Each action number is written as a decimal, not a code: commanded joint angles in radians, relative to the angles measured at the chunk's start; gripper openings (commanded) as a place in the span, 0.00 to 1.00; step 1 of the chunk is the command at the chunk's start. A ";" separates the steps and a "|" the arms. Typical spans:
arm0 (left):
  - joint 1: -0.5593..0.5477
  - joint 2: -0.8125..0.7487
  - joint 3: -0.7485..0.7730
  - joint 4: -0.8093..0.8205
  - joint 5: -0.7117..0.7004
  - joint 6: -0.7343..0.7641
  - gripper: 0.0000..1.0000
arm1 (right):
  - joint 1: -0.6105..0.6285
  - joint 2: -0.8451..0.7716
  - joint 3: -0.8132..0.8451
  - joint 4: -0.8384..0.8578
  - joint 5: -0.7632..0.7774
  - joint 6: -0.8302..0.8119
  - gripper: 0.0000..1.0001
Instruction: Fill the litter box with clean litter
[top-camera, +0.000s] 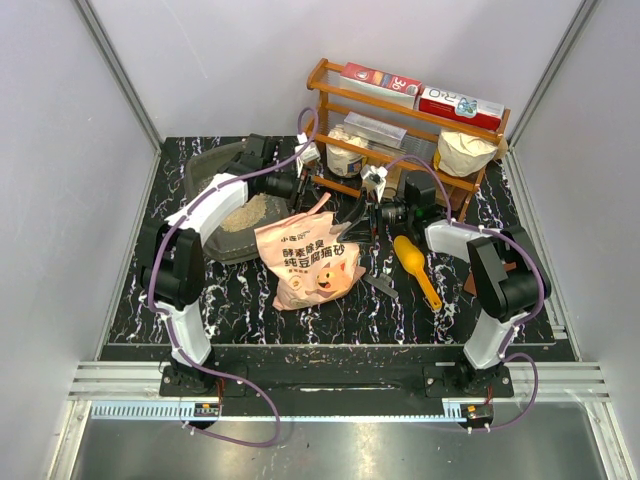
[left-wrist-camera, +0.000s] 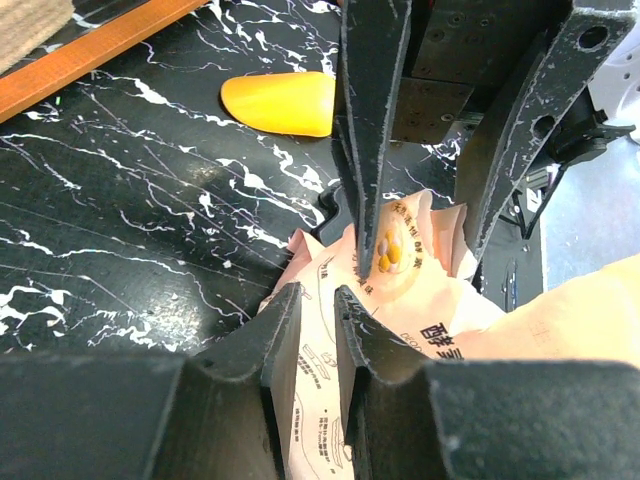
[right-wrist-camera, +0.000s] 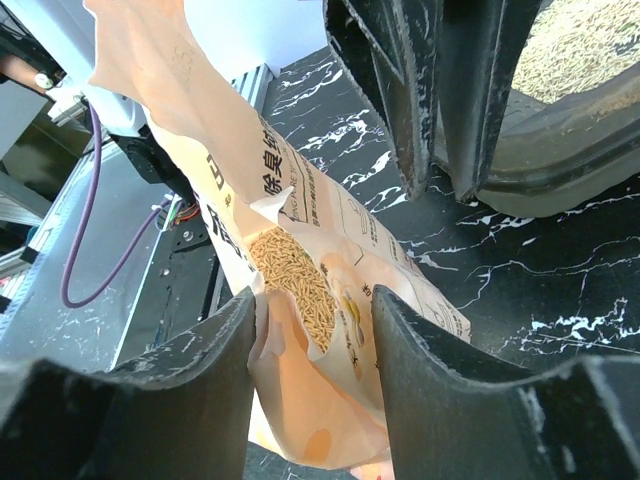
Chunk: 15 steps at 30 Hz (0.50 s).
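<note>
My left fingers (left-wrist-camera: 265, 345), almost closed, are empty, near the pink bag (top-camera: 305, 262). My right fingers (right-wrist-camera: 415, 340), half open, straddle the clean litter (right-wrist-camera: 295, 275); grip uncertain. The litter box (right-wrist-camera: 545, 165) lies beyond.

One bench (top-camera: 240, 310) with two arms at its near edge: a left arm (top-camera: 180, 265) and a right arm (top-camera: 500, 275). Two purple cables trail from them, a left cable (top-camera: 250, 386) and a right cable (top-camera: 534, 385). One grey litter box (top-camera: 232, 250). One pink bag (top-camera: 310, 260). One yellow scoop (top-camera: 415, 265). Litter (top-camera: 250, 212) shows in two places, a patch in the litter box and more in the bag's mouth; the grains are too many to count. One wooden rack (top-camera: 322, 90) holds two flat boxes on top, a red box (top-camera: 380, 78) and a white box (top-camera: 460, 103), plus one white tub (top-camera: 345, 160), one pale sack (top-camera: 465, 152) and one silvery packet (top-camera: 372, 128).
</note>
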 joint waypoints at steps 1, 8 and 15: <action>0.022 -0.031 0.041 0.012 -0.014 0.027 0.24 | 0.010 0.024 0.008 0.070 -0.038 0.027 0.51; 0.095 -0.105 0.016 -0.020 -0.010 0.034 0.24 | 0.010 0.025 -0.001 0.083 -0.045 0.063 0.29; 0.240 -0.290 -0.145 -0.099 -0.007 0.048 0.37 | 0.006 0.007 0.016 0.103 -0.035 0.172 0.01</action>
